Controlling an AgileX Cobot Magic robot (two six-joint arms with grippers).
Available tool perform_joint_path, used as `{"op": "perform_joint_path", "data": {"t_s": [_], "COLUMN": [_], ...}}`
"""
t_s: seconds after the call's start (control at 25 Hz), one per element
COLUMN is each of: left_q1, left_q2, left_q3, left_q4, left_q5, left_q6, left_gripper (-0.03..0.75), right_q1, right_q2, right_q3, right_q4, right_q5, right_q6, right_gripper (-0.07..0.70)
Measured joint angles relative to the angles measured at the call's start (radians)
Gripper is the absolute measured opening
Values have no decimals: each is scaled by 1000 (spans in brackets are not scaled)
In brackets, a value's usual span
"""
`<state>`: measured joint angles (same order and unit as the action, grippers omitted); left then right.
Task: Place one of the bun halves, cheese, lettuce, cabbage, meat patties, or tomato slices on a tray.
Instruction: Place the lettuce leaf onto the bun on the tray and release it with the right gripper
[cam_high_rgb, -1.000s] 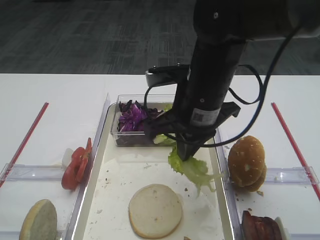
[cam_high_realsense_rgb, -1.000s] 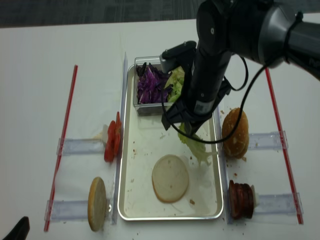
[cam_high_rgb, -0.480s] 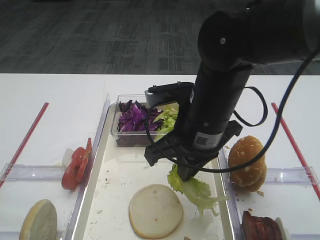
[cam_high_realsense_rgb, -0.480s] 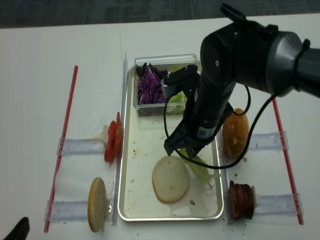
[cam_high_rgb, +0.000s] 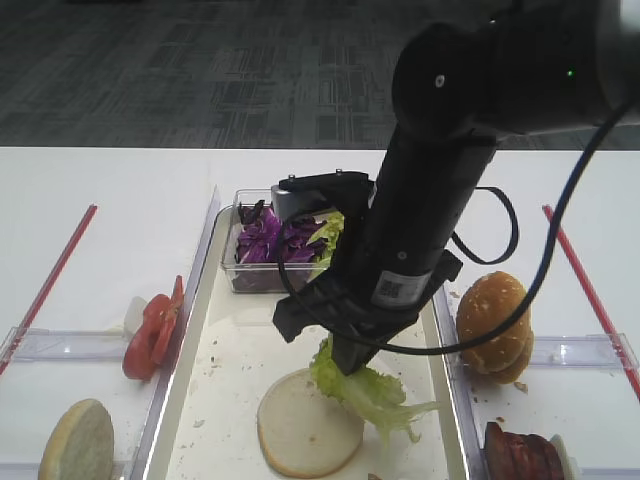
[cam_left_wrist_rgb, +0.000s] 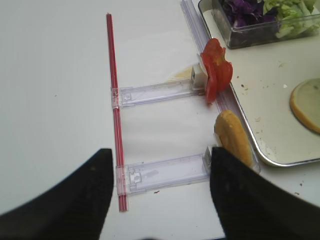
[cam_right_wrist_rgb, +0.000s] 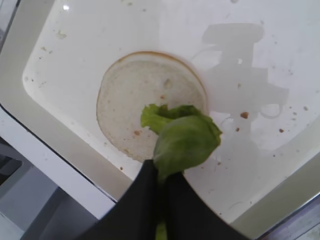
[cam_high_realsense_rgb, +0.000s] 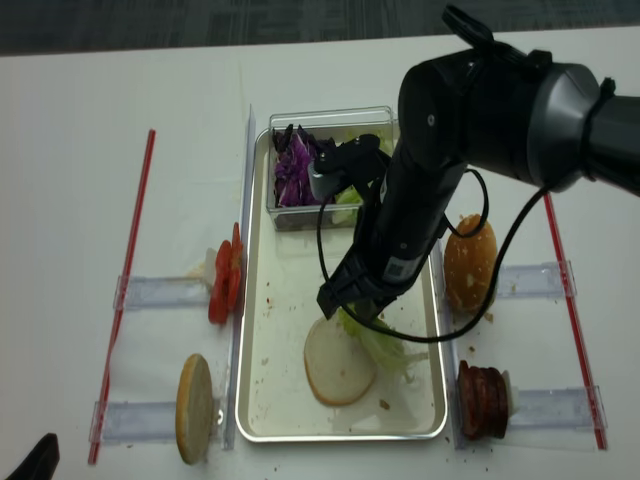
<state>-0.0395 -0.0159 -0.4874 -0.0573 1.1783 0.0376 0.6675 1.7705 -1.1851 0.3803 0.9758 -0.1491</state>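
Note:
My right gripper is shut on a crinkled green lettuce leaf, pinched at its leafy part between the black fingers. The leaf hangs low over the cream tray, its free end draping across the right edge of a pale cut-face bun half that lies flat there. From above, the lettuce overlaps that bun half. My left gripper hovers open over the white table left of the tray, nothing between its jaws.
A clear tub with purple cabbage and more lettuce sits at the tray's far end. Tomato slices and an upright bun half stand in holders on the left. A sesame bun top and meat patties stand on the right. Red strips flank both sides.
The right gripper carried the lettuce from beside the tub toward the front and left, lowering it until the leaf came over the bun half. The left gripper has not visibly moved.

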Motion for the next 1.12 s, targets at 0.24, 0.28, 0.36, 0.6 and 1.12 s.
{"op": "perform_joint_path", "data": {"t_s": [0.24,0.28,0.36,0.6,1.12], "left_q1": [0,0,0,0,0], "left_q2": [0,0,0,0,0], "left_q3": [0,0,0,0,0], "left_q4": [0,0,0,0,0], "left_q5": [0,0,0,0,0], "left_q6": [0,0,0,0,-2], "left_gripper": [429,429,429,429,429], "right_q1": [66,76,97,157,172], "right_q2": [25,30,40,90,134], "right_q3": [-2,-6,-27,-113,-139], "right_q4": [-2,-2,-4,-74,-144], "right_q5": [2,2,4,51,29], "right_q6": [-25,-25,-25,-10,4], "right_gripper": [33,33,33,33,33]}}
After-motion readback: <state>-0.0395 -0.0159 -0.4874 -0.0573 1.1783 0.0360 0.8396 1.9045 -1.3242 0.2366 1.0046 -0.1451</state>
